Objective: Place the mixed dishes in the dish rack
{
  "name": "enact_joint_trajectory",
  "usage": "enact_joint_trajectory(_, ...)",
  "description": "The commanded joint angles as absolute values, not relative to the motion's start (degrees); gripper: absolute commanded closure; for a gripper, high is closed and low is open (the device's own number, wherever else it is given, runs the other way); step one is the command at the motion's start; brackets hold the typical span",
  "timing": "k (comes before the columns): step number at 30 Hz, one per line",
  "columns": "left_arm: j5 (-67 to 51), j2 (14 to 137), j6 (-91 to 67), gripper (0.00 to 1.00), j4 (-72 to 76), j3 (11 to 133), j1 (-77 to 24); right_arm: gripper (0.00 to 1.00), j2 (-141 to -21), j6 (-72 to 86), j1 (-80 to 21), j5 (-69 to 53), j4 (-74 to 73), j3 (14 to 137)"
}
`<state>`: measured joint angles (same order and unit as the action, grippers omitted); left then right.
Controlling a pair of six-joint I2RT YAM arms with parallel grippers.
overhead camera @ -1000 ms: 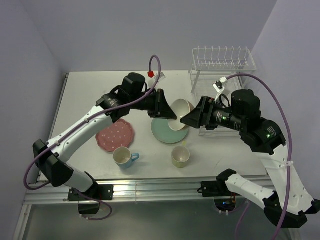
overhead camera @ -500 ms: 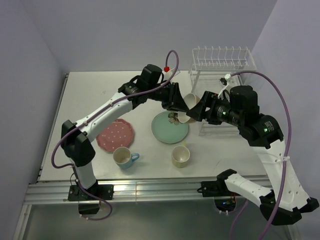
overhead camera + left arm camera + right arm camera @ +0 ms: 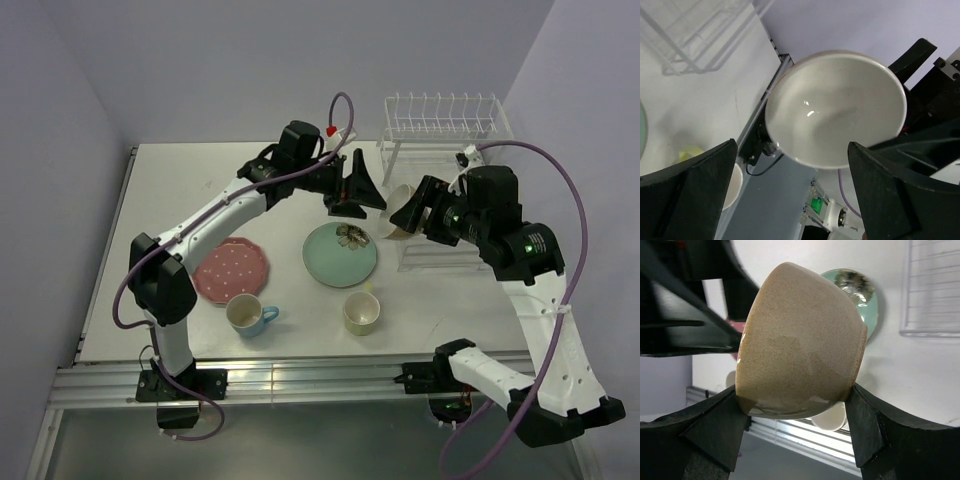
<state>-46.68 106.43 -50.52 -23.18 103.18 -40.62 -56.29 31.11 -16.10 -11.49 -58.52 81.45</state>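
Jaws of the right gripper (image 3: 796,397) clamp the cream bowl (image 3: 800,335) by its sides, tilted in the air just beside the white wire dish rack (image 3: 445,115) above the bench (image 3: 200,190) — the left gripper (image 3: 792,150) faces its mouth, jaws spread wide and touching nothing.

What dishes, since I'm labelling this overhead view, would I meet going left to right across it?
Pink dotted plate → mint-green flowered plate → cream bowl. The blue mug and yellow-green mug overlap the plates sideways, so they are left out.
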Motion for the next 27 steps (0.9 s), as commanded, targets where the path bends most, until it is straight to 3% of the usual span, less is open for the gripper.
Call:
enact_joint_trajectory(1,-44.5,104.3,-47.2,0.01,-24.2,104.2,-38.0,1.0,-58.1,28.7,-13.2,-9.5,-56.9,85.1)
enact_joint_trajectory(10,-8.7,100.4,-35.9,0.01,-45.6,106.4,-35.8,1.0,-71.7,22.5,-8.3,12.9,-67.2,100.9)
enact_joint_trajectory(21,-2.4,92.8,-30.9,0.01,-37.4,87.6,-35.7,1.0,-88.1,21.3,-7.9,36.5,-71.6,103.1)
enact_joint_trajectory(27,-3.9,94.1,-29.5,0.01,-36.5,85.3,-34.7,1.0,-95.7,22.6,-7.9,45.6,-74.0,104.8)
